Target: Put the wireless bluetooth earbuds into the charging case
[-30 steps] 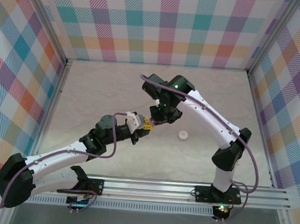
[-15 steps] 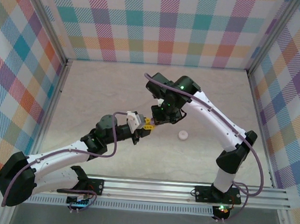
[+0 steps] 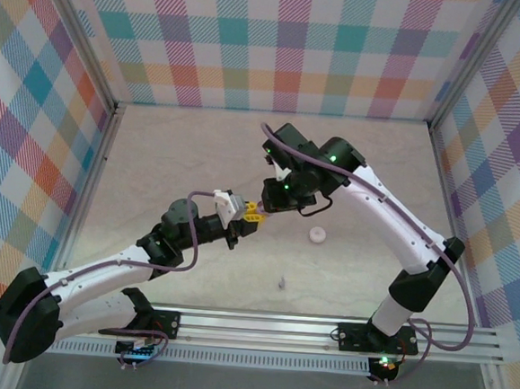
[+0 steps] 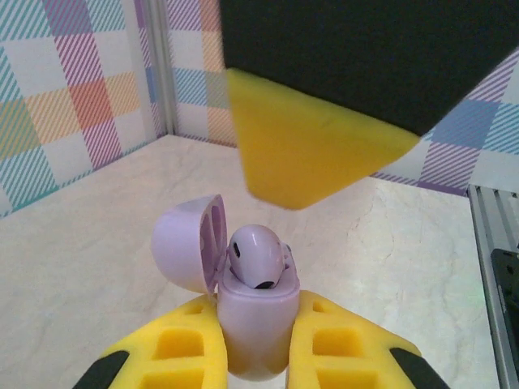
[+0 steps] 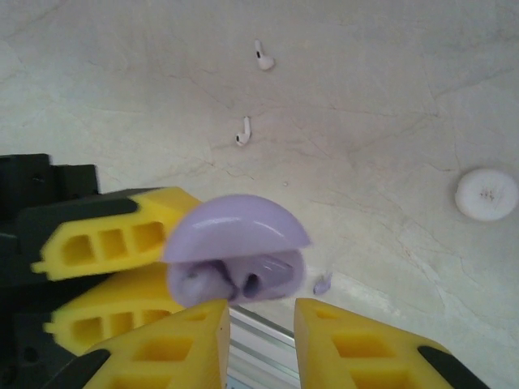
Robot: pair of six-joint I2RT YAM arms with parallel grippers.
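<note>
The pale purple charging case [image 4: 255, 328] stands upright between my left gripper's [image 4: 258, 312] yellow fingers, lid swung open to the left. One purple earbud [image 4: 255, 258] sits in it, its head sticking out. In the top view the left gripper [image 3: 250, 214] holds the case above the table's middle. My right gripper [image 5: 260, 318] hovers just over the open case [image 5: 233, 253], jaws apart with nothing between them; from above it [image 3: 271, 204] sits beside the left one. A second purple earbud [image 5: 322, 284] lies on the table, a small speck [image 3: 282, 283] near the front. Two white earbuds [image 5: 263, 57] [image 5: 243, 131] lie loose on the table.
A small white round disc [image 3: 316, 236] [image 5: 486, 193] rests on the marble table right of the grippers. Checked walls close in the back and both sides. An aluminium rail [image 3: 321, 330] runs along the near edge by the arm bases.
My right gripper has risen slightly, still just over the case. A small purple earbud now lies on the table near the front, where none showed before.
</note>
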